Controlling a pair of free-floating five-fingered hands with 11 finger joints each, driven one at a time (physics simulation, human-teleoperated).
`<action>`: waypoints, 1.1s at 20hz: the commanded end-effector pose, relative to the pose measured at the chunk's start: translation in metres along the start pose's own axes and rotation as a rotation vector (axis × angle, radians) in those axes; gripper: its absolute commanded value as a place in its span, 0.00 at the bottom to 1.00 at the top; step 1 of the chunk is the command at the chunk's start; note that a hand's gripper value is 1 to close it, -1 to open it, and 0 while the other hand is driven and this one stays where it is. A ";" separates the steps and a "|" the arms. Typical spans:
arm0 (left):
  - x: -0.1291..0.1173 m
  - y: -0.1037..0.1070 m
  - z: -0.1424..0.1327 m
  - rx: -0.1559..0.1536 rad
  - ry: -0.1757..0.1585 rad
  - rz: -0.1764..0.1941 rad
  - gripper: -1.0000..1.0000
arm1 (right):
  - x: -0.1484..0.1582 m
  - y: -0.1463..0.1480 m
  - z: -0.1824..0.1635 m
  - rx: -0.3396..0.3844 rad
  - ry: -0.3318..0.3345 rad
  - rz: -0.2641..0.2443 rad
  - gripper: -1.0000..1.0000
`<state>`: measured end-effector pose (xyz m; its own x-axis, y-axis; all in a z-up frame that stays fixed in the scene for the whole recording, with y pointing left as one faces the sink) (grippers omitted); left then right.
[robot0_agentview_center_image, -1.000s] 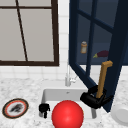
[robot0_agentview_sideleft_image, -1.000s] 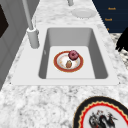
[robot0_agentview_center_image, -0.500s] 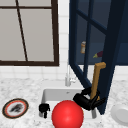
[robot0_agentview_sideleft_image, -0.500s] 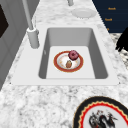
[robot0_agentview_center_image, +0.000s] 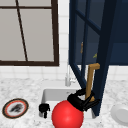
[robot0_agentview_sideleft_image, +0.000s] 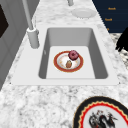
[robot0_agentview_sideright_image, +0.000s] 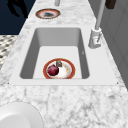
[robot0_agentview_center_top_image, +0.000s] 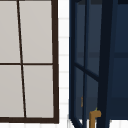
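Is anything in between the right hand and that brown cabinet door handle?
Nothing visible: in the front view the right hand is already at the bottom of the brown handle, fingers curled round it. The red ball sits lower left.

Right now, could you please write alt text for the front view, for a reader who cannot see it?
The right hand curls its fingers round the brown handle of an open dark blue cabinet door above the sink. The left hand hangs at the sink's left edge, beside a red ball. A patterned plate and a white plate lie on the counter.
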<state>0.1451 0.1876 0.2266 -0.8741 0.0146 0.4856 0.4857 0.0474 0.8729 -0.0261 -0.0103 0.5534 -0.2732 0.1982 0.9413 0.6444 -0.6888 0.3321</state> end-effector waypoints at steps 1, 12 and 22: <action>0.000 0.000 0.000 0.000 0.000 0.000 0.50 | -0.015 -0.045 0.003 -0.009 -0.020 0.005 1.00; 0.000 0.000 0.000 0.000 0.000 0.000 0.50 | -0.005 -0.082 0.056 -0.154 -0.094 0.000 1.00; 0.000 0.000 0.000 0.000 0.000 0.000 0.50 | 0.021 -0.071 0.079 -0.299 -0.150 0.093 0.00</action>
<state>0.1451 0.1876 0.2266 -0.8741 0.0146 0.4856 0.4857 0.0474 0.8729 -0.0096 0.0818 0.5605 -0.0517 0.1416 0.9886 0.3878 -0.9094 0.1505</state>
